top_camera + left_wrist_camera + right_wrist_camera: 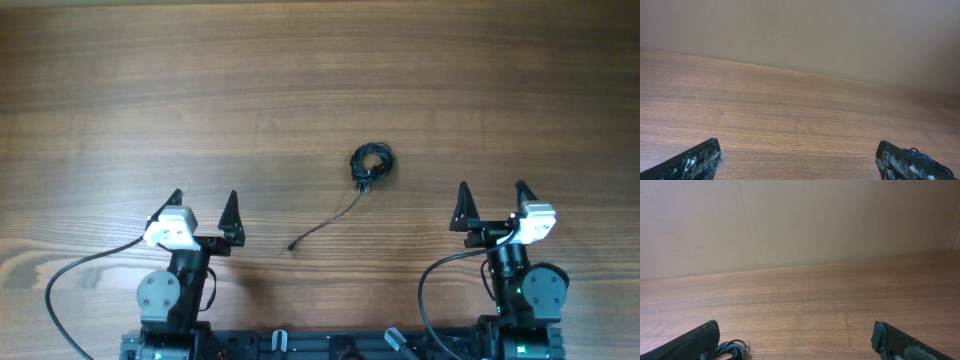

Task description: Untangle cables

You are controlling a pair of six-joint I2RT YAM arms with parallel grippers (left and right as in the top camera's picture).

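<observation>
You're seeing left gripper [204, 208] and right gripper [492, 200] both sitting wide open, gripping nothing, with the cables [371, 165] lying bunched on the table [320, 60] between them: overhead is showing coil plus tail trailing left, while wrist cams are catching only its edge.

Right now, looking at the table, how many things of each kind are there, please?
Cable bunch: 1, black; the single cords in it cannot be counted.
Pincers: 2, the left pincer and the right pincer, both open.
Total: 3.
</observation>
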